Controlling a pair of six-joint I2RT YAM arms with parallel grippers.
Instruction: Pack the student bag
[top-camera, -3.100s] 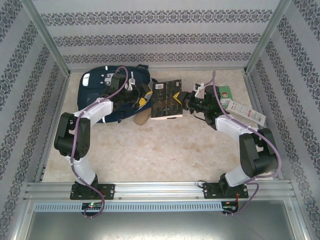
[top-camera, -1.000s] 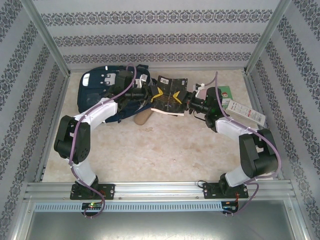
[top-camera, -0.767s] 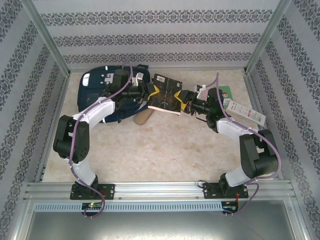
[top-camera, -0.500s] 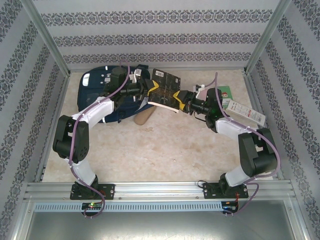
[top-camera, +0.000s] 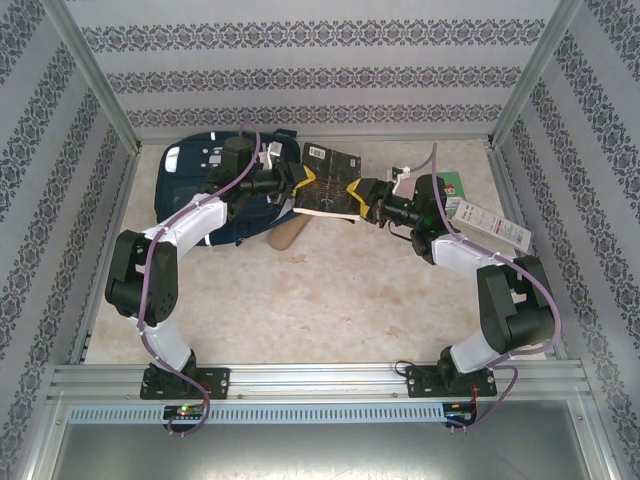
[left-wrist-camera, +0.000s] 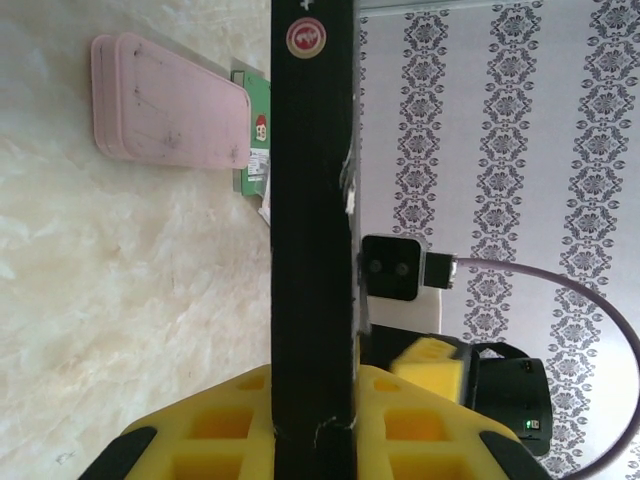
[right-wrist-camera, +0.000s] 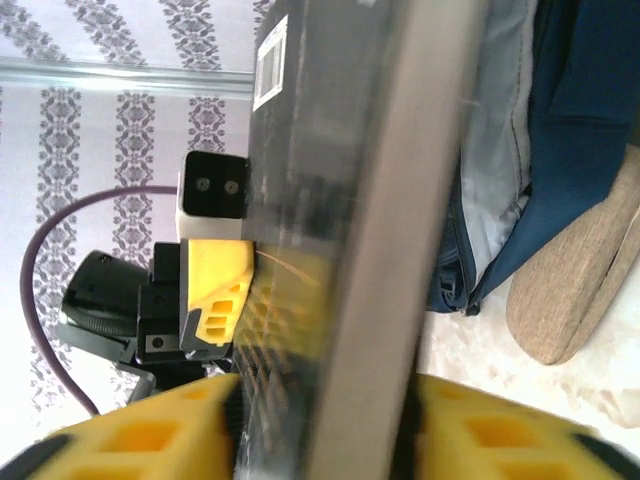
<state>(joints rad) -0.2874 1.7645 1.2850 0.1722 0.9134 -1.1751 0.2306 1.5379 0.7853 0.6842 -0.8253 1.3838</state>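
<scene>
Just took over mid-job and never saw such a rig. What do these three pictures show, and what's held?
Two robot arms are bolted to a table. The wide picture looks down from above and behind them; the other two come from a camera on each wrist. On the table lie a navy backpack, a beige sole-shaped thing, a green packet and a white-and-red packet; the left wrist camera also shows a pink case. The left gripper is clamped on a black book. The right gripper has the book's other edge between its fingers; whether it grips, I cannot tell.
</scene>
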